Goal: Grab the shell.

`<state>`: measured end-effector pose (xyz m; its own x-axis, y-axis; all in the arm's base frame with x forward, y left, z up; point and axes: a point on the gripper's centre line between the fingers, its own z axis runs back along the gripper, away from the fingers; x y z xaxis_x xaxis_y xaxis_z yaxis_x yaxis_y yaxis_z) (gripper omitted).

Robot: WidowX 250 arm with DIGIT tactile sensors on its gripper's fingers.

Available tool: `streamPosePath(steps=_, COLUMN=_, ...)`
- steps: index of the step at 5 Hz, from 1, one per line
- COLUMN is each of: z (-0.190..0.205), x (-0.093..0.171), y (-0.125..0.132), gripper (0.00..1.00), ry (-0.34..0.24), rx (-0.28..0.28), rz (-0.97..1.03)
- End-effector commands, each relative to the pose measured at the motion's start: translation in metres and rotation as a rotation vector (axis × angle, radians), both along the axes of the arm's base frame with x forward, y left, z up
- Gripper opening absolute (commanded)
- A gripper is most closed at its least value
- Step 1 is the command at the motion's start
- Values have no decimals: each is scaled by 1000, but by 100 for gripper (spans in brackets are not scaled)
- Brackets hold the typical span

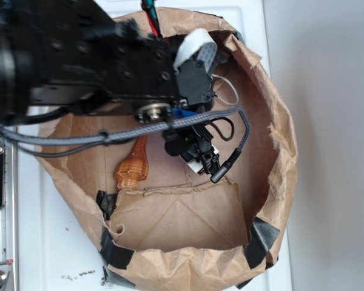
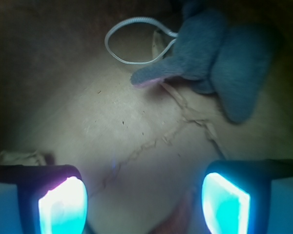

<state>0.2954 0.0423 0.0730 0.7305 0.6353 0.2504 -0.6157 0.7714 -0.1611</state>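
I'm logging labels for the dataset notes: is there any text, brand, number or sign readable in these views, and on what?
None can be read in either view.
The paper bag, shell, grey plush toy and white loop carry no print.
The arm's black housing shows only screws.

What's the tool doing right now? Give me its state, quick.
Tool: open and empty, with a wide gap between its glowing pads; the shell lies on the paper, not gripped.

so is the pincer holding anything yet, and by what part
Nothing. The pincer is open with the shell's tip between its pads; the shell lies free on the bag floor.
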Motion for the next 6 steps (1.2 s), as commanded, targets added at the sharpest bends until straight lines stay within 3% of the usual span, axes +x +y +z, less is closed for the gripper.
streamPosePath(steps=1, z=4, x=1, y=9, gripper=100, ry=-18, rx=6, rz=-79)
streamPosePath(steps=4, z=32, x=-20, y=23, gripper=100, ry=-28, rx=-37, rz=-87)
streamPosePath(steps=5, z=39, x=-25, y=28, gripper=100, ry=-70, rx=-27, rz=-48)
streamPosePath(steps=6, z=27, x=-38, y=23, gripper=100, ry=-60, rx=-35, rz=-62)
